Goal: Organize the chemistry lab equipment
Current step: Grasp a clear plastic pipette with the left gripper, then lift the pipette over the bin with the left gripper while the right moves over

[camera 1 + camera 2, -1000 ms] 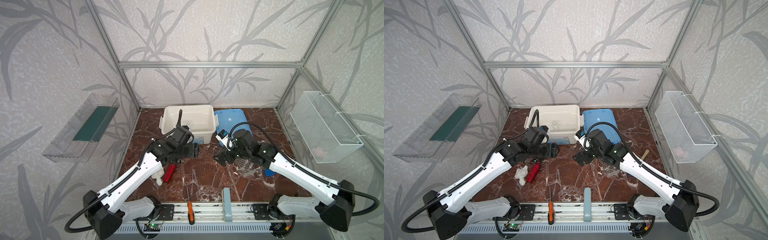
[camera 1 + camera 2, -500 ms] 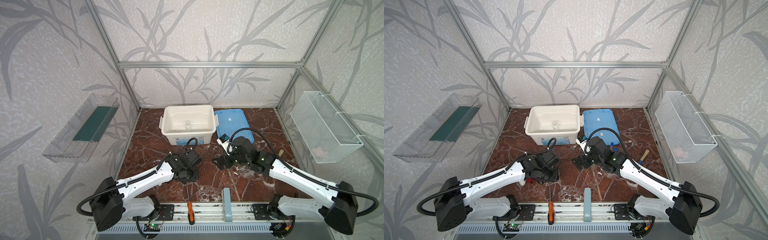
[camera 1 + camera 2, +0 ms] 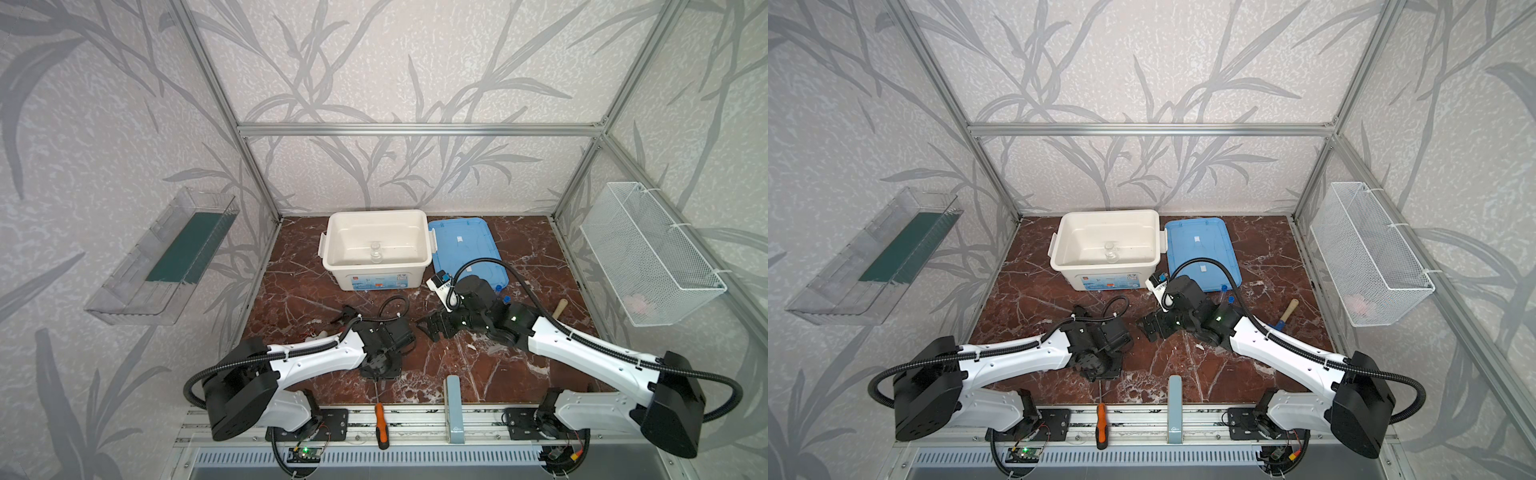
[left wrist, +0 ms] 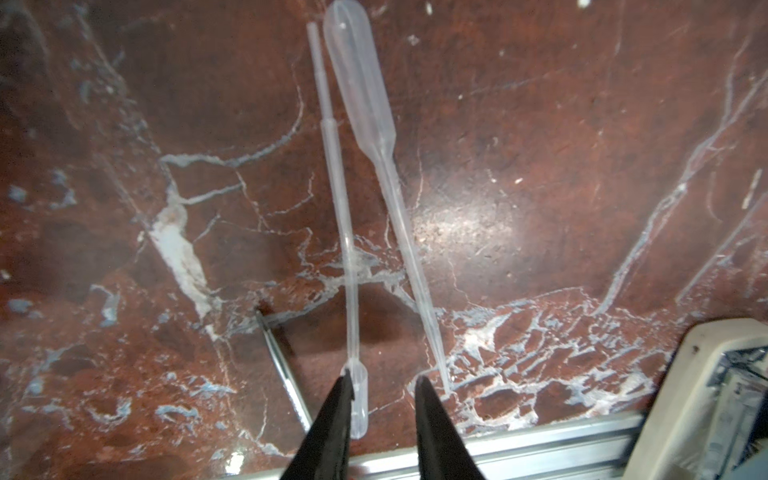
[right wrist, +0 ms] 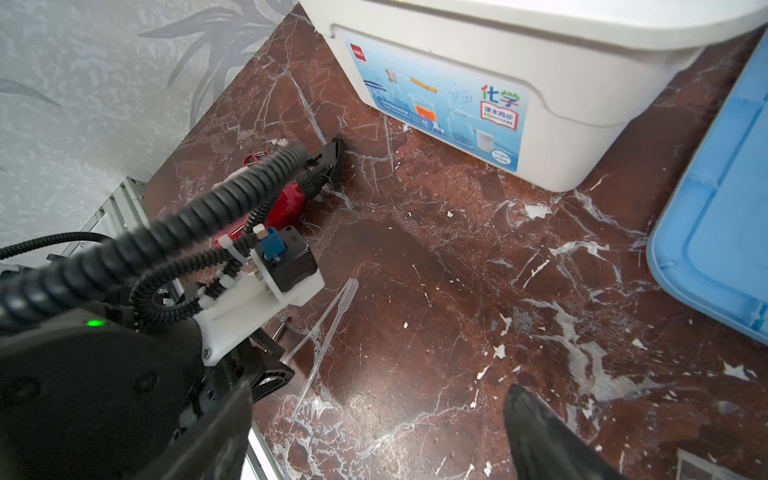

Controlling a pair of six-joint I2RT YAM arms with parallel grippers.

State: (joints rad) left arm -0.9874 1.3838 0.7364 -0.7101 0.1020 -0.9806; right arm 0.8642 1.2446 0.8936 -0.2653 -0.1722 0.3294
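The left gripper hangs low over the tabletop near its front rail. Its fingers are narrowed to a small gap and are not clamped on anything. Two thin clear droppers lie side by side ahead of it. The first dropper has its bulb end lying in that gap, touching the inner face of one finger. The second dropper lies reversed just beside it, its thin tip ending just outside the opposite finger.

The right gripper is spread wide with nothing in it, over bare marble in front of the white bin. The bin's blue label carries the large characters "化学" and a small red logo that appears to read "deli". A small glass jar stands inside the bin, well apart from both grippers.
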